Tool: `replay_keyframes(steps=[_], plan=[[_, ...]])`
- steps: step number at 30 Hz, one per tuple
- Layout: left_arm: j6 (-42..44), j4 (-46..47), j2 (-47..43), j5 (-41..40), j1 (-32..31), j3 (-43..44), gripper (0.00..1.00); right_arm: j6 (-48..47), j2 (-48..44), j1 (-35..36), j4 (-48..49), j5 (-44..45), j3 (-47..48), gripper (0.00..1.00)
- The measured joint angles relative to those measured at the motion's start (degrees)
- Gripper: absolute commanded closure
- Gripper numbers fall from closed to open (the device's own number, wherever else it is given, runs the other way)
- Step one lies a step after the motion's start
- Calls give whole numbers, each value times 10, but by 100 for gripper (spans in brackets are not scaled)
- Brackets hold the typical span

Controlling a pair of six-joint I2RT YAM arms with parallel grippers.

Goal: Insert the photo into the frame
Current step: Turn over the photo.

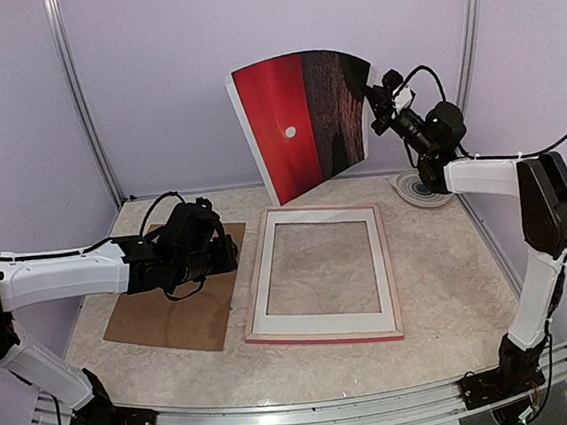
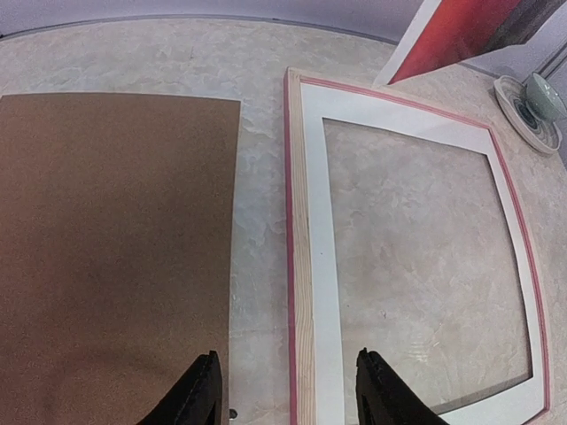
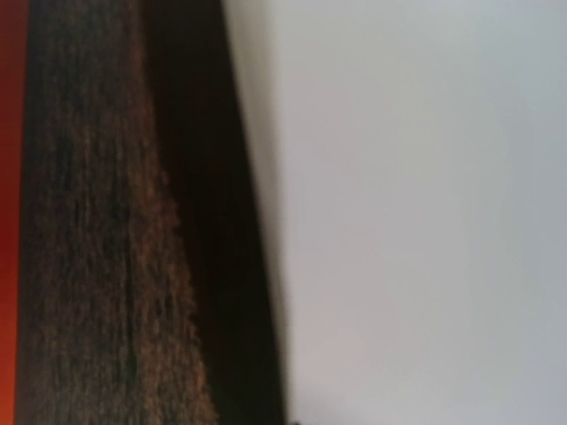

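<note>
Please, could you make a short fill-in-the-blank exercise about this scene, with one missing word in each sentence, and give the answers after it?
1. The photo, held up by the right gripper, shows a small white sun in a ___ sky.
2. The frame lies flat on the table with a ___ mat inside it.
3. The brown backing board lies to the ___ of the frame.
4. The left gripper hovers with its jaws ___.
Missing words: red; white; left; open.
</note>
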Motion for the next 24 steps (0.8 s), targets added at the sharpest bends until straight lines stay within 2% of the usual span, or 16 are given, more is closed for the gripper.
replay_keyframes(steps=[4, 8, 16, 24], plan=[[1, 0, 0, 0, 4, 0, 48, -2, 22, 0, 17, -6, -6, 100], [2, 0, 0, 1, 9, 0, 48, -2, 33, -3, 49, -29, -51, 100], [3, 7, 0, 8, 10, -6, 48, 25, 24, -12, 139, -66, -224, 100], [3, 17, 0, 21, 13, -22, 48, 45, -48, -12, 200, -83, -360, 100]])
